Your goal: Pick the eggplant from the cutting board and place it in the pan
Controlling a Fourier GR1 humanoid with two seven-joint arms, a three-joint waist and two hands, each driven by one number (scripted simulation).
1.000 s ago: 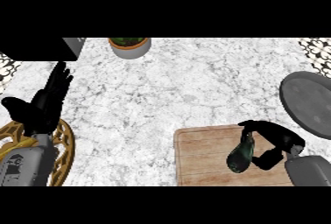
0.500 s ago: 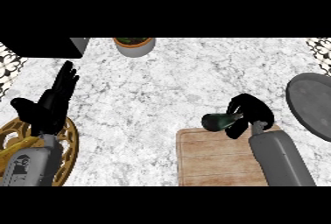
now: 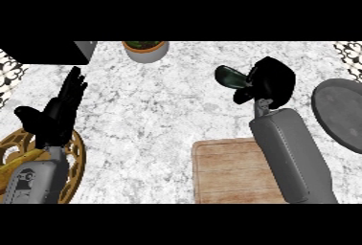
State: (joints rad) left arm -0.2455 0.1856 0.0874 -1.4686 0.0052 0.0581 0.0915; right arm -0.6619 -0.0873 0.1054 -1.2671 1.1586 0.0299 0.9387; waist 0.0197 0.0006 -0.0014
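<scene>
My right hand (image 3: 272, 82) hangs over the marble counter beyond the far edge of the wooden cutting board (image 3: 226, 172), its fingers curled round the dark eggplant (image 3: 231, 76), whose end sticks out to the left. The grey pan (image 3: 341, 112) lies at the right edge, to the right of that hand. My right forearm crosses the board's right side and hides part of it. My left hand (image 3: 53, 115) rests open at the left, fingers pointing up.
A grey pot with a plant (image 3: 145, 50) stands at the back centre. A dark box (image 3: 46, 51) fills the back left corner. A golden openwork fruit basket lies at the lower left under my left forearm.
My right hand has lifted the eggplant off the cutting board and carried it away from me, up over the counter. The left hand has barely shifted.
</scene>
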